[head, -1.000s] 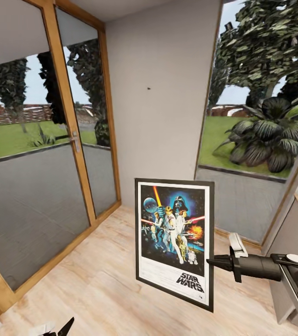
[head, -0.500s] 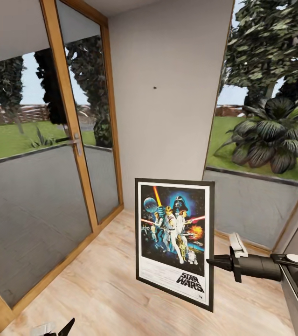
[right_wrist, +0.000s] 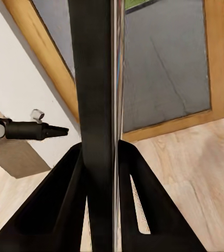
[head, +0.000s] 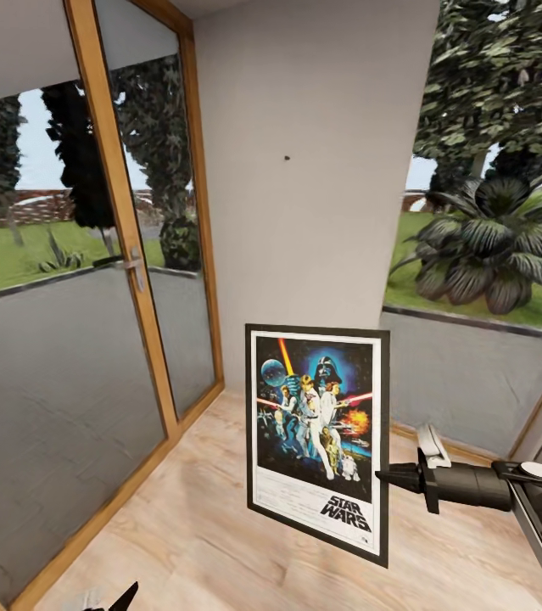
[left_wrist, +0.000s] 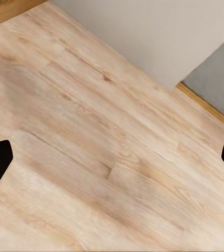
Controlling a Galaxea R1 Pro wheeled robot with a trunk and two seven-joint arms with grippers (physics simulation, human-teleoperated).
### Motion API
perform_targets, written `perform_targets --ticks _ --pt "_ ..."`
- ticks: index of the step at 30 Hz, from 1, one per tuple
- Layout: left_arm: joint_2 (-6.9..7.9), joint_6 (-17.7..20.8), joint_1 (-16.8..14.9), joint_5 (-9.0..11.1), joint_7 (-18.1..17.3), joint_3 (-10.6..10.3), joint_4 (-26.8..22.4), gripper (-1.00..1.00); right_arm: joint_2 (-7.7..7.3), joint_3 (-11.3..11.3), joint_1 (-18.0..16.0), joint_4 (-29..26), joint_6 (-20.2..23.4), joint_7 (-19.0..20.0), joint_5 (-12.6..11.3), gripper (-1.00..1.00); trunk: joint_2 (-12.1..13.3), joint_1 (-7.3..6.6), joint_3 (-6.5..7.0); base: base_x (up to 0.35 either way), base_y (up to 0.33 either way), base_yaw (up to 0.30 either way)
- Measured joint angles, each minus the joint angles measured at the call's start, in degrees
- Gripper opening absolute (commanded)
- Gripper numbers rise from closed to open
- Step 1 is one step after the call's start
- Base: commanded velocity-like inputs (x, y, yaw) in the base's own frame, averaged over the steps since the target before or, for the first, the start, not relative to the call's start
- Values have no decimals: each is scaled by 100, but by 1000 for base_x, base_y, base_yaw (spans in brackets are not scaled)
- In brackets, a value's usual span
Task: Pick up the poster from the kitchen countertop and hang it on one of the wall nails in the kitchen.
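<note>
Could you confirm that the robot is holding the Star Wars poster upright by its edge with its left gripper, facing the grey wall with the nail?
Not quite: the right gripper holds the poster by its edge, as the head view shows. The left gripper is open over the wooden floor. The rest stands: the poster is upright, facing the grey wall with its nail.

Your right gripper (head: pixel 387 478) is clamped on the poster (head: pixel 317 437), which stands upright at your 12 o'clock and blocks the low middle. Above it the pale wall (head: pixel 304 170) is bare around the nail (head: pixel 287 158), giving you open room up to it. The wood-framed glass door (head: pixel 126 255) closes off 10 o'clock; the window (head: pixel 483 255) bounds 2 o'clock. Your left gripper (left_wrist: pixel 112 157) hangs spread over bare wooden floor (left_wrist: pixel 91 157), unobstructed
</note>
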Motion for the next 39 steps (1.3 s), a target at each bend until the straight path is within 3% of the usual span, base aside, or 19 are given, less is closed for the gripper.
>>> perform_targets --ticks 8,23,39 --pt "0 0 1 -2 0 2 -1 100 0 1 0 4 0 -1 1 -100 0 0 0 249 278 -209" --pt "0 0 1 -2 0 3 -1 100 1 1 -1 7 -5 0 0 -100 0 0 0 244 280 -32" --pt "0 0 0 -4 0 -5 0 100 0 -1 0 5 8 0 1 -100 0 0 0 260 257 -276"
